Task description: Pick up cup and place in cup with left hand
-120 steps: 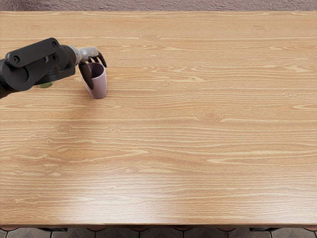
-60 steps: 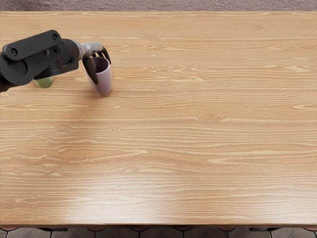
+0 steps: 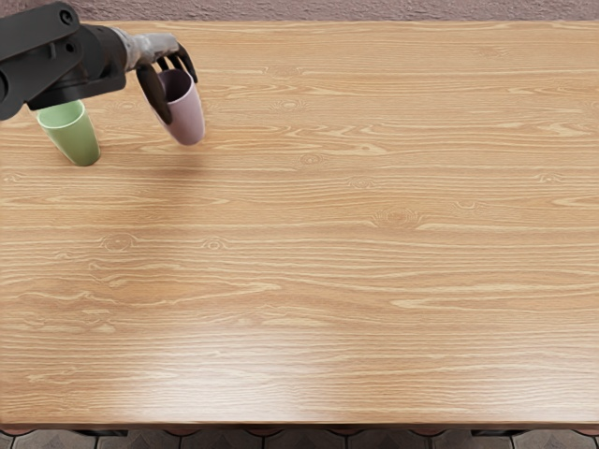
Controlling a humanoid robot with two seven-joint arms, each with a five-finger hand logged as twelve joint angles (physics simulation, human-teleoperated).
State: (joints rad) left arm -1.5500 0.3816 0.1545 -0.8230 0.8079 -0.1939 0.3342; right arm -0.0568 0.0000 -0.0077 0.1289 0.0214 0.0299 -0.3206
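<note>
My left hand (image 3: 167,86) is at the upper left of the head view, its fingers shut on a pink-purple cup (image 3: 188,119). The thumb lies against the cup's near left side and the other fingers curl at its rim. The cup hangs slightly tilted, apparently raised off the table. A green cup (image 3: 75,138) stands to its left, below the forearm, with its open top partly covered by the arm. The two cups are apart.
The wooden table (image 3: 309,243) fills most of the view, with its back edge near the top and its front edge near the bottom. My left forearm reaches in over the back left corner.
The left hand has moved up toward the table's back with the pink-purple cup, which first shifted a little right. More of the green cup has come out from under the arm.
</note>
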